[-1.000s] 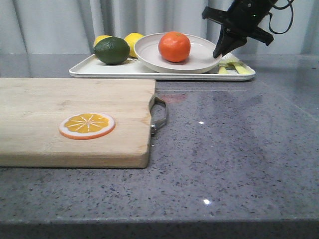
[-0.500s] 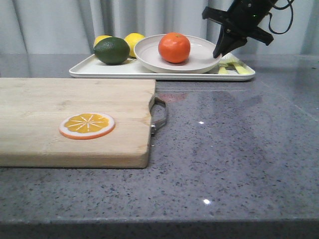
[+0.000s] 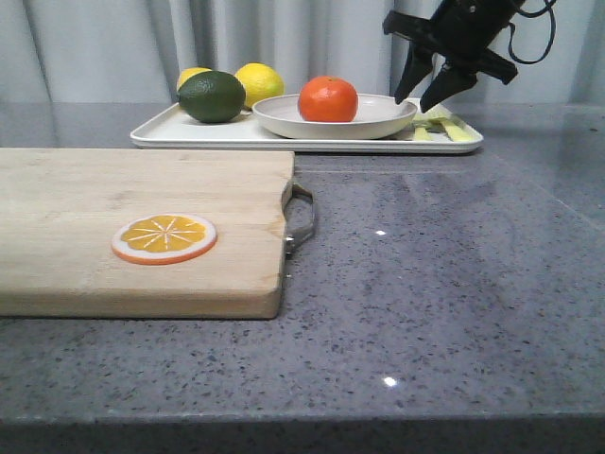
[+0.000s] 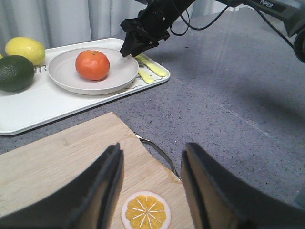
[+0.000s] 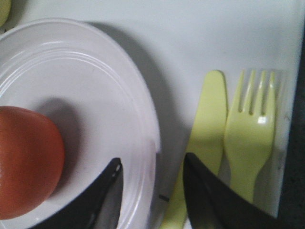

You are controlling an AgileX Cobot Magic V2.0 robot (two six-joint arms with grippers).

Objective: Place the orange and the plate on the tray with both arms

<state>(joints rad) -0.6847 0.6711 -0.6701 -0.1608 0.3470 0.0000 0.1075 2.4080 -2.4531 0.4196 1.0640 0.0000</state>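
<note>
Orange (image 3: 328, 99) sits in plate (image 3: 335, 117), plate flat on tray (image 3: 189, 135) — placement looks done. Right gripper (image 3: 427, 87) at plate's 3 o'clock rim, jaws spread, empty. Left gripper (image 4: 151, 183) partly open over cutting board (image 3: 113, 218).

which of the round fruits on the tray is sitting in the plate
The whole bright orange fruit sits in the wide off-white plate. The dark green avocado and yellow lemon rest directly on the white rectangular tray.

Grey speckled stone worktop (image 3: 454, 284), glossy, small bright light glints near its front edge and centre. Pale grey pleated curtain (image 3: 104, 47) hangs right across behind the worktop's far edge. Soft even lighting, faint reflections on the worktop's right side.
</note>
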